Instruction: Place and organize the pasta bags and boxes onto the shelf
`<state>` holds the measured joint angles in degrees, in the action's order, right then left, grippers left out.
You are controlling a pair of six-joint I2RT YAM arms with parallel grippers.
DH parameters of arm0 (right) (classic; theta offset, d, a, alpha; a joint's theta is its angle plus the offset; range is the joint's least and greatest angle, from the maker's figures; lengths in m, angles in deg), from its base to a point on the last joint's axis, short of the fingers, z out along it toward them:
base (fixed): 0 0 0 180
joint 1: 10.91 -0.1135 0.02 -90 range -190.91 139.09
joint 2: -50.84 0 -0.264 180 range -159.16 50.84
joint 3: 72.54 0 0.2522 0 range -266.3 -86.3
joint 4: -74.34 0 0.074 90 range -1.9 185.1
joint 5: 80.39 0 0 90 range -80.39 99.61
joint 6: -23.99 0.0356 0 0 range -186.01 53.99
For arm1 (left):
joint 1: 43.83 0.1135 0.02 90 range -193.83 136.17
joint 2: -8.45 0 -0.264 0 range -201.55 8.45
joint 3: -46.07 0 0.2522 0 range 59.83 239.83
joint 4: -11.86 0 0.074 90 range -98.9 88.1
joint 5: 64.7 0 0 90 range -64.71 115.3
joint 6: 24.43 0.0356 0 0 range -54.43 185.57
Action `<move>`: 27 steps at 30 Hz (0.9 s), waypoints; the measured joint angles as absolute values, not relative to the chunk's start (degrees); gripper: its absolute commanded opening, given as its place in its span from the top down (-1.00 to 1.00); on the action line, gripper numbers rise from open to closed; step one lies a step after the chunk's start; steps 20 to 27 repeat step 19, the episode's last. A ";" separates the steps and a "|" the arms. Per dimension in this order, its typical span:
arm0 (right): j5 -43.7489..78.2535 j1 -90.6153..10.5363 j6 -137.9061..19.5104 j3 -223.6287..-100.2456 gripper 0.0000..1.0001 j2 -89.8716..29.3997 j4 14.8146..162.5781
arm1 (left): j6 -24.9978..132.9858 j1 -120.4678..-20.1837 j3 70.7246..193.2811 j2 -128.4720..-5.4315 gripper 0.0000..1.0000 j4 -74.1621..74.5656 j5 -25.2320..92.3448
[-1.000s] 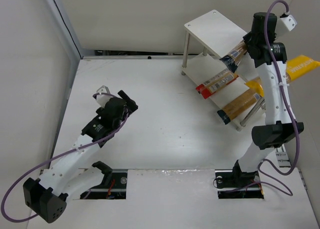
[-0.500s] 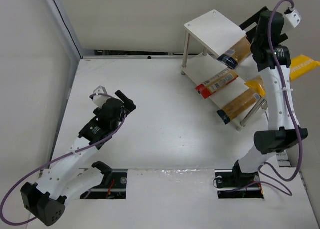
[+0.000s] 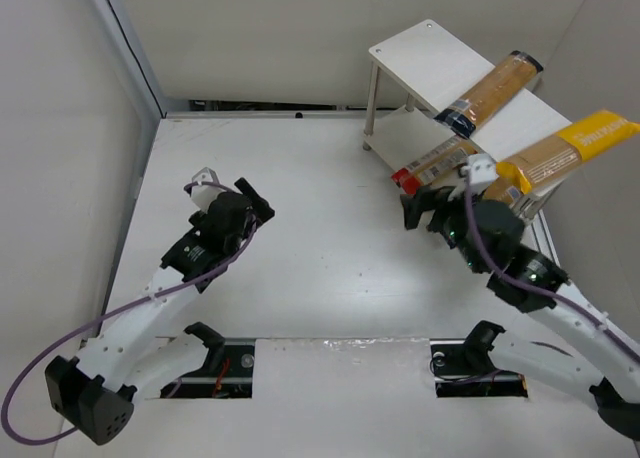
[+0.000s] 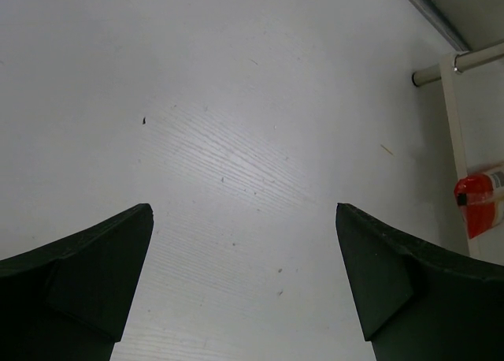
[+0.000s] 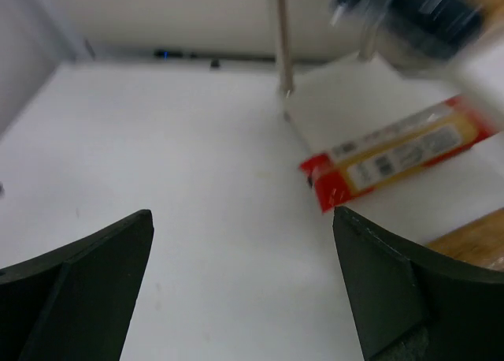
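The shelf (image 3: 420,53) stands at the far right. A navy-ended pasta pack (image 3: 490,90) lies across its top board, and a yellow pack (image 3: 575,148) juts off the right side. A red-ended pack (image 3: 435,165) lies on the lower board, seen also as the red-ended pack (image 5: 402,152) in the right wrist view and its red end (image 4: 482,207) in the left wrist view. My right gripper (image 3: 425,206) hangs open and empty over the table in front of the shelf, short of the red end. My left gripper (image 3: 255,200) is open and empty at the table's left middle.
A thin white shelf leg (image 5: 281,38) stands ahead of my right gripper (image 5: 242,215). A golden pack's edge (image 5: 472,239) shows at the lower right. A grey wall rail runs along the table's far and left edges. Bare table lies under my left gripper (image 4: 242,211).
My right gripper let go of the navy-ended pack on the top board, opened, and the arm drew back and a little down, still high over the table in front of the shelf. The left arm barely moved.
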<state>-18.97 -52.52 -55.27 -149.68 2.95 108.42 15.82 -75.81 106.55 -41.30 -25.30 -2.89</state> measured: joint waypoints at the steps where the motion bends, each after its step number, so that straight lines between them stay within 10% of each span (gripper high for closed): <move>1: -18.97 -55.18 -55.27 -144.37 -1.00 5.20 107.70 | 15.95 -75.81 106.88 -42.11 -1.00 -25.37 -2.82; 8: -19.84 -69.57 -49.98 -127.47 -1.00 -5.69 109.77 | 16.21 -75.81 107.60 -46.40 -1.00 -26.61 -3.50; 27: -30.29 -76.80 -43.31 -129.44 -1.00 -22.71 108.57 | 16.25 -75.81 108.04 -45.13 -1.00 -27.07 -4.38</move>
